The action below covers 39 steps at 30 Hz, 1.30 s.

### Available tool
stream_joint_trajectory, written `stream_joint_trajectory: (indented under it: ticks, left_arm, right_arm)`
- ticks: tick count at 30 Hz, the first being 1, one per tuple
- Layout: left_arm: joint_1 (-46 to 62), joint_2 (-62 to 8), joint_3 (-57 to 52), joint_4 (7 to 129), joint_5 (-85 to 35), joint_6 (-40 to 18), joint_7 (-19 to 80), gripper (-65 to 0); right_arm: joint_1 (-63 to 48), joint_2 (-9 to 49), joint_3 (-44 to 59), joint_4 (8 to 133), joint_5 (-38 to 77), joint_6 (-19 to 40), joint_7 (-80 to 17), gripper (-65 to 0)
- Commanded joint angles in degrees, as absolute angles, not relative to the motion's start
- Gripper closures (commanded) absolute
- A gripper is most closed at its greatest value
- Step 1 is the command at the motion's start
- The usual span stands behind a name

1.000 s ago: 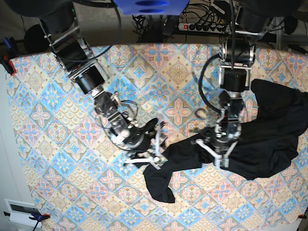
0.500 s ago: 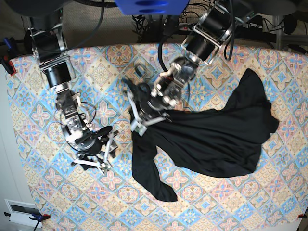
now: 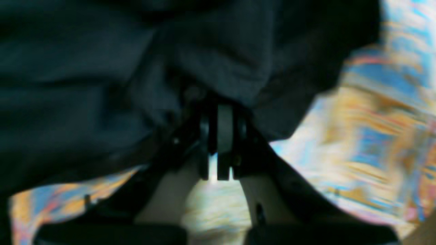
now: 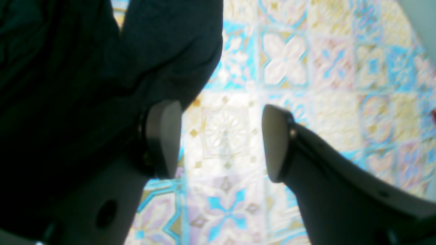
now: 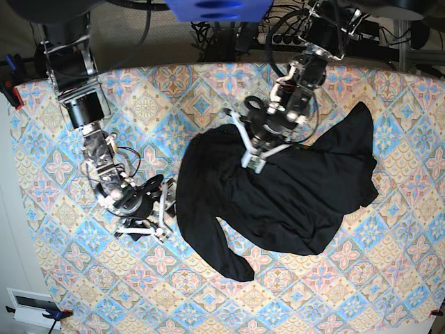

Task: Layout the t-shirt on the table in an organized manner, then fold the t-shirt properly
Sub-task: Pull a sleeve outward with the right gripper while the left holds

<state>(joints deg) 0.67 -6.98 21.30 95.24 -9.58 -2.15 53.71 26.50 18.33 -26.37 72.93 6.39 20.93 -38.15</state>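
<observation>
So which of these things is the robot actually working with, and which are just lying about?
Part of the job:
- the black t-shirt, crumpled
- the patterned table
- left gripper, jaws shut on the shirt
- right gripper, jaws open beside it

Just lying about:
- dark device and cable at the corner of the table

Both arms black, cylindrical segments with bare metal brackets near the shoulders; loose black cables loop along each forearm. Left gripper [image 5: 254, 156] and right gripper [image 5: 154, 212]: black bodies with pale struts. Right gripper's fingers [image 4: 163, 136] dark grey, rounded pads, small screw on the side. Left wrist view blurred.
</observation>
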Motion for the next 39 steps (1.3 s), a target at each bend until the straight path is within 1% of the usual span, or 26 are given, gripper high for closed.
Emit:
stream_joint_trajectory:
  ticks: [1,3,6,8,11,14,24,28,32,35,39]
  left_arm:
    - [0.31,-6.9,19.12,96.75,-9.98,-2.15,52.97,-0.3]
    - [0.75,-6.99,14.99,97.45,-9.98,-2.07,52.97,-1.9]
    - [1.71,-6.9,10.07,98.51,-9.98,-2.07,52.97,-7.2]
    - [2.59,-6.81,8.31,99.38,-9.98,-2.07,52.97,-10.9]
    - [3.47,-6.73,6.46,100.18,-9.98,-2.15,52.97,-15.9]
    - [4.18,-6.73,6.29,100.97,-10.07,-2.15,52.97,-19.0]
    - [5.32,-6.55,6.29,101.93,-10.07,-2.15,52.88,-19.4]
    - [5.32,-6.64,6.29,101.93,-10.07,-2.15,52.62,-19.4]
    - [5.32,-6.55,6.29,101.93,-10.07,-2.15,52.62,-19.4]
    - [5.32,-6.55,6.29,101.93,-10.07,-2.15,52.62,-19.4]
    - [5.32,-6.55,6.29,101.93,-10.07,-2.15,52.53,-19.4]
  right_arm:
    - [27.91,17.36,-26.86,72.22,6.99,21.23,-37.14,-35.4]
    - [27.91,16.04,-27.82,69.76,6.9,21.23,-37.05,-35.4]
    - [28.0,15.6,-28.18,67.56,6.9,21.23,-36.7,-35.4]
    - [28.09,15.25,-28.35,66.77,6.9,21.23,-36.62,-35.4]
    - [28.09,12.62,-28.35,64.22,6.81,21.23,-36.62,-35.4]
    - [28.09,9.71,-28.26,61.32,6.81,21.23,-36.53,-35.4]
    - [28.0,8.92,-27.82,61.05,6.81,21.23,-35.82,-35.4]
    - [27.82,8.92,-27.38,67.38,6.9,21.23,-36.18,-35.4]
    - [27.82,8.92,-23.96,70.99,6.9,21.23,-36.7,-35.4]
    - [27.82,8.57,-23.08,70.55,6.9,21.23,-36.79,-35.4]
    - [27.91,6.55,-22.73,66.95,6.81,21.23,-36.53,-35.4]
